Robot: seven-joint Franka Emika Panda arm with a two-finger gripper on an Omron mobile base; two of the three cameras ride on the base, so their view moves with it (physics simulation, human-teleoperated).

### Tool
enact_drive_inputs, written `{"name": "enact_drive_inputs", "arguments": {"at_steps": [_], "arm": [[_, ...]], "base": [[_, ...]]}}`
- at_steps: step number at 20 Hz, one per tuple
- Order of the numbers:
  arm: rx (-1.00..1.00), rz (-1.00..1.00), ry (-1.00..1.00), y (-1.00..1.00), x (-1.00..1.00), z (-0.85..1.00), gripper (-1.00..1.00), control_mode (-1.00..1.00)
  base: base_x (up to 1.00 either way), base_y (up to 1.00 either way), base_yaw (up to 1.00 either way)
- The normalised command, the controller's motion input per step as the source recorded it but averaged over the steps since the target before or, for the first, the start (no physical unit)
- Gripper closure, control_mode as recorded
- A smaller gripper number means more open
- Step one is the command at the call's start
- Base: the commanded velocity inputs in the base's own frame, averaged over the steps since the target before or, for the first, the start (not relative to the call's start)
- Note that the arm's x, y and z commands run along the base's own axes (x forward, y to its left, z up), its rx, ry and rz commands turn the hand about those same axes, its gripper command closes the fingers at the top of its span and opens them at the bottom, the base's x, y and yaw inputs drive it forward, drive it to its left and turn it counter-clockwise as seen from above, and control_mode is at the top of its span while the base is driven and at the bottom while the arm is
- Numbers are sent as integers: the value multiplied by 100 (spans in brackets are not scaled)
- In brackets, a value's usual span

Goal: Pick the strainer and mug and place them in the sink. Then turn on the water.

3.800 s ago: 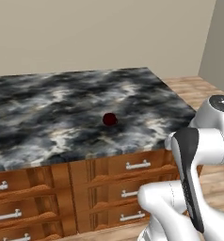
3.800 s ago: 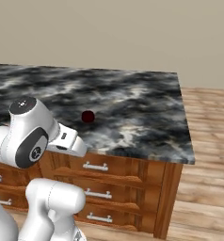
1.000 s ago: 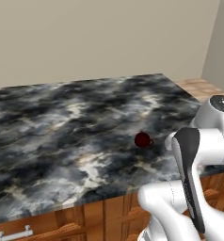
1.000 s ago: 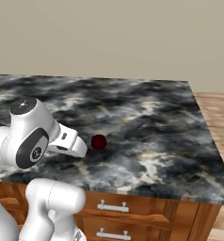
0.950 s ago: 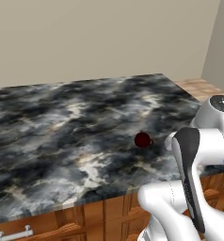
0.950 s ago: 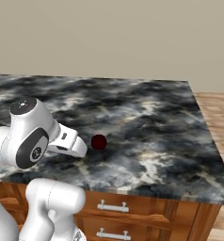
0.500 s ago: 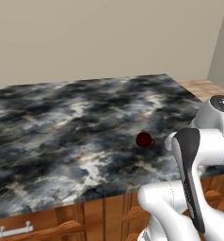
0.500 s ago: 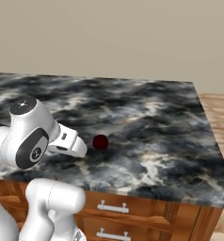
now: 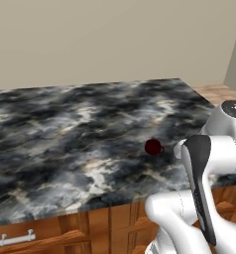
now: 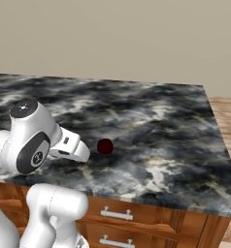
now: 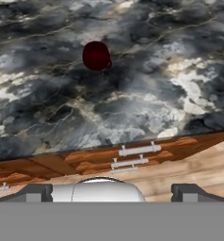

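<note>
Dark marbled counter (image 9: 65, 144) fills the scene, with wooden drawers (image 10: 132, 215) under its front edge and a plain beige wall behind it. On this counter stands the mug (image 9: 153, 147), small and dark red, alone and near the front edge; in the right base view the mug (image 10: 105, 146) is just beside the arm's wrist, and in the hand view the mug (image 11: 96, 55) sits in the upper part, with its handle turned to the right. The gripper (image 11: 112, 192) has its fingers wide apart and holds nothing; the two tips (image 11: 36, 192) are at the bottom corners of the hand view, well apart from the mug. Compared with a few seconds ago, the counter looks closer and the mug lies lower and more to the side in both base views, so I think the base has driven nearer and the mug itself has not moved. During the last second the picture changes only a little, which suggests that the driving is almost finished. For the task this means the mug is now probably within reach, and picking it up seems the step in hand; placing things in the sink and turning on the water are not yet done.
</note>
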Motion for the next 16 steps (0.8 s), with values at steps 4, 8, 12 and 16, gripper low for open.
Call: {"name": "enact_drive_inputs", "arguments": {"at_steps": [4, 8, 12, 16], "arm": [[0, 8, 0, 1, 26, 0, -100, -100], [0, 16, 0, 12, 62, 0, -100, -100], [0, 15, 0, 16, 60, 0, -100, -100], [0, 10, 1, 30, 50, 0, -100, -100]], "base": [[26, 0, 8], [0, 0, 0], [0, 0, 0], [0, 0, 0]]}}
